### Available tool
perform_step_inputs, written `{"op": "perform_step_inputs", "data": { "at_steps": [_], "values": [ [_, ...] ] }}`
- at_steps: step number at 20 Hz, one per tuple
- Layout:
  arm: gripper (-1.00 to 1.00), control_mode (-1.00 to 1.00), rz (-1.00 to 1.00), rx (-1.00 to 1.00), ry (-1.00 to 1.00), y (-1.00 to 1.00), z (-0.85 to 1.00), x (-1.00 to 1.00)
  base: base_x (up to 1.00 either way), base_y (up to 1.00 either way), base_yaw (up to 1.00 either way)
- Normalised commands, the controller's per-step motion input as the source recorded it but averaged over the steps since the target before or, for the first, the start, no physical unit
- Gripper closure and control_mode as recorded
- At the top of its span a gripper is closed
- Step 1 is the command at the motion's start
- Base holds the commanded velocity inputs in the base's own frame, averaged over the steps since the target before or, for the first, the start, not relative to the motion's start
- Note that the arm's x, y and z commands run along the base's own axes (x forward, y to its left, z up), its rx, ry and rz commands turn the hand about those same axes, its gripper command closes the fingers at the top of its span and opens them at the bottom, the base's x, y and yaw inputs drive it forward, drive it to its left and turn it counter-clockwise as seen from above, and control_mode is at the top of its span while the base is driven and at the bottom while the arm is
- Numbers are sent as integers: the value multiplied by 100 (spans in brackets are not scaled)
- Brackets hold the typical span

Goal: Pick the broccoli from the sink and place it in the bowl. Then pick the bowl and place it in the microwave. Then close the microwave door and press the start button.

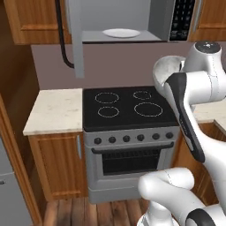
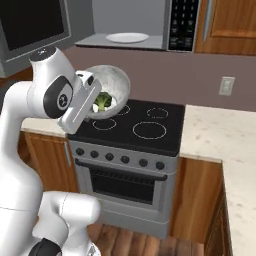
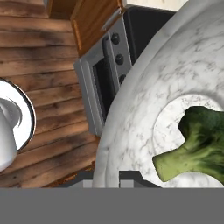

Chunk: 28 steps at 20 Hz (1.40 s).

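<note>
Carrying the bowl [image 2: 111, 89] at upper left of the right base view, the end effector [image 3: 107, 175] is pinched nearly closed on its rim, broccoli [image 2: 103, 101] inside. It should stay level and lift toward the open microwave [image 2: 145, 22] above the stove [image 2: 140, 127], avoiding the plate [image 2: 127, 37] inside.

The arm [image 1: 201, 84] is glossy white, chunky rounded segments all the way up, with dark grey-black bands at the joints. One link has a long black strip down its side (looks like a rubbery cover). The top cap [image 1: 207, 46] is dark grey with small white markings on it. From the right, a round dark joint disc [image 2: 58, 98] shows small white markings.
</note>
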Motion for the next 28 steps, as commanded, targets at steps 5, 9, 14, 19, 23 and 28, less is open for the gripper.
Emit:
{"op": "perform_step_inputs", "data": {
  "at_steps": [5, 9, 14, 19, 23, 28],
  "values": [
    [100, 100, 0, 0, 0, 0, 0, 0, 52, 0, 0],
    [100, 100, 0, 0, 0, 0, 0, 0, 5, 4, 0],
    [100, 100, 0, 0, 0, 0, 0, 0, 24, 11, 0],
    [100, 100, 0, 0, 0, 0, 0, 0, 52, 14, 0],
    [100, 100, 0, 0, 0, 0, 0, 0, 30, 19, 0],
    [100, 100, 0, 0, 0, 0, 0, 0, 0, 18, 0]
  ]
}}
